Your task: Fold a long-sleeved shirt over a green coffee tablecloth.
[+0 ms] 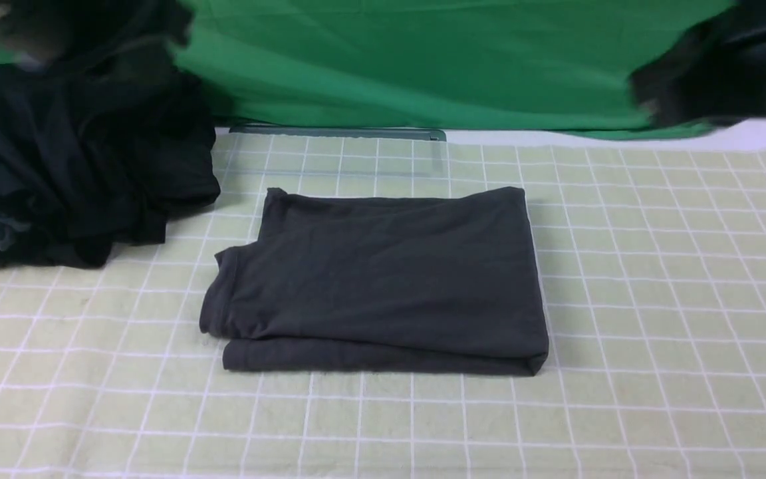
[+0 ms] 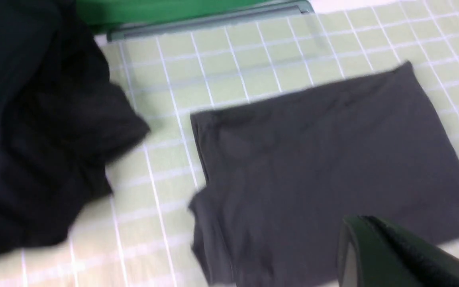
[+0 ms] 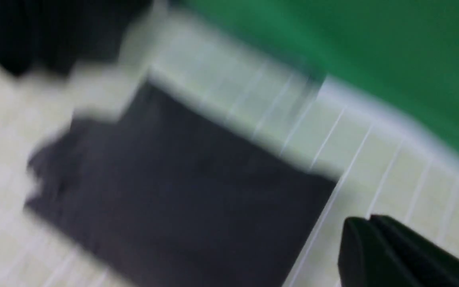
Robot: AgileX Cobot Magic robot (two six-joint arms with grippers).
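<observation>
Shirt (image 1: pixel 383 286) is lying folded in a rough rectangle mid tablecloth (image 1: pixel 655 319), w/ nothing holding it. Left tool (image 2: pixel 405 255) & right tool (image 3: pixel 397 255) are showing only 1 edge each, blurred; both are shut. Judging it's the finish: best keeping both arms high, not snagging the dark bundle (image 1: pixel 77 166).

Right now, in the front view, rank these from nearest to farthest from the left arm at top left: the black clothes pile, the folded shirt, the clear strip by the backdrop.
1. Black clothes pile: directly below the left arm, table's left.
2. Clear strip: back edge, centre.
3. Long-sleeved shirt: folded, centre of the tablecloth.
Strip is clearly nearer than the shirt.
</observation>
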